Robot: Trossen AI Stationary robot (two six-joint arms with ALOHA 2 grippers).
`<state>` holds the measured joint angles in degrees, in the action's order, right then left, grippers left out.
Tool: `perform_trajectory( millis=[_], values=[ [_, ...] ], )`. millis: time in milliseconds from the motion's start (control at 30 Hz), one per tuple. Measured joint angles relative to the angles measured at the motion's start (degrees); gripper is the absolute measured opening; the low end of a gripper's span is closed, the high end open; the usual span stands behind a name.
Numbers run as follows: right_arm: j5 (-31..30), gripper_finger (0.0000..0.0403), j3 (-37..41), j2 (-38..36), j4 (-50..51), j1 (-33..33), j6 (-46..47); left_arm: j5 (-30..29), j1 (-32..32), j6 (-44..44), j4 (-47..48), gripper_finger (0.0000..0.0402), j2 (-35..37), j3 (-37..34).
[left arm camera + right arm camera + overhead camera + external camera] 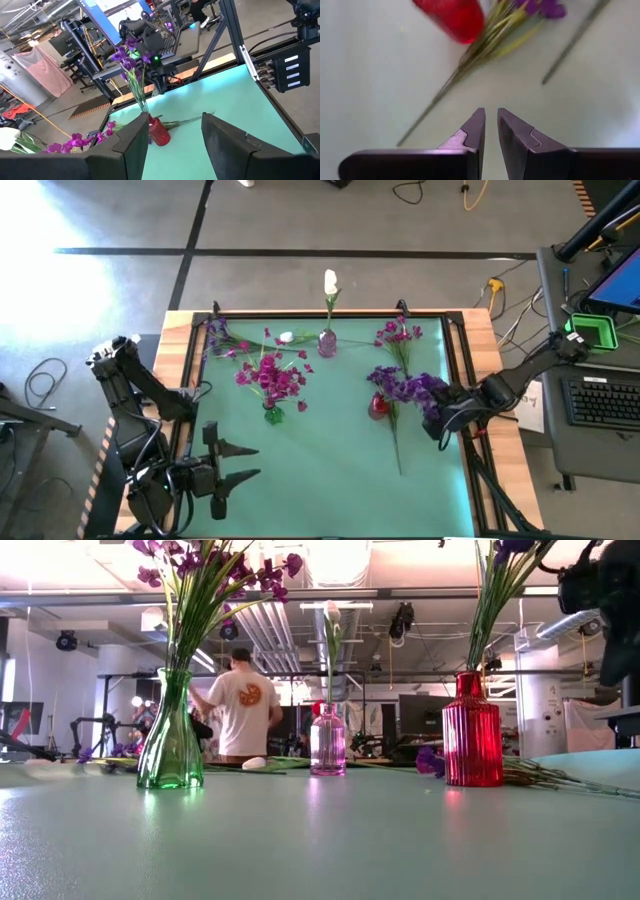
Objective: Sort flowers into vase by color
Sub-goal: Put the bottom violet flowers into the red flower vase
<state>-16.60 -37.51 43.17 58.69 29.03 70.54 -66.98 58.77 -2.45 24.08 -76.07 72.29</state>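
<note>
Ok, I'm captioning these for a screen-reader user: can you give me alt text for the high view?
Overhead view of a green table with three vases: a green vase of magenta flowers, a pink vase with one white bud, and a red vase of purple flowers. The right gripper, nearly shut, is beside the red vase; the left gripper waits open near the front-left corner.

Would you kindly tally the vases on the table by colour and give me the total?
Green vase: 1
Pink vase: 1
Red vase: 1
Total: 3 vases
</note>
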Motion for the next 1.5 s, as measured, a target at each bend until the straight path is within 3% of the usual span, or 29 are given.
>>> perform_trajectory(
  millis=[167,600,1300,1500],
  values=[
    [0.3,0.0043,0.9,2.7,1.5,1.5,5.1,0.0,0.0,0.3,0.0,0.0169,0.0,0.0],
    [0.1,0.0043,3.1,8.0,-7.1,2.7,16.6,0.0,0.0,0.3,0.0,0.0169,0.0,0.0],
    [-1.2,0.0043,3.2,25.2,-21.2,2.7,18.8,-0.1,0.0,0.2,0.0,0.0169,0.0,0.0],
    [-2.6,0.0065,3.2,27.1,-23.1,2.7,18.8,-0.2,0.0,0.3,0.0,0.0169,0.0,0.0]
  ],
)
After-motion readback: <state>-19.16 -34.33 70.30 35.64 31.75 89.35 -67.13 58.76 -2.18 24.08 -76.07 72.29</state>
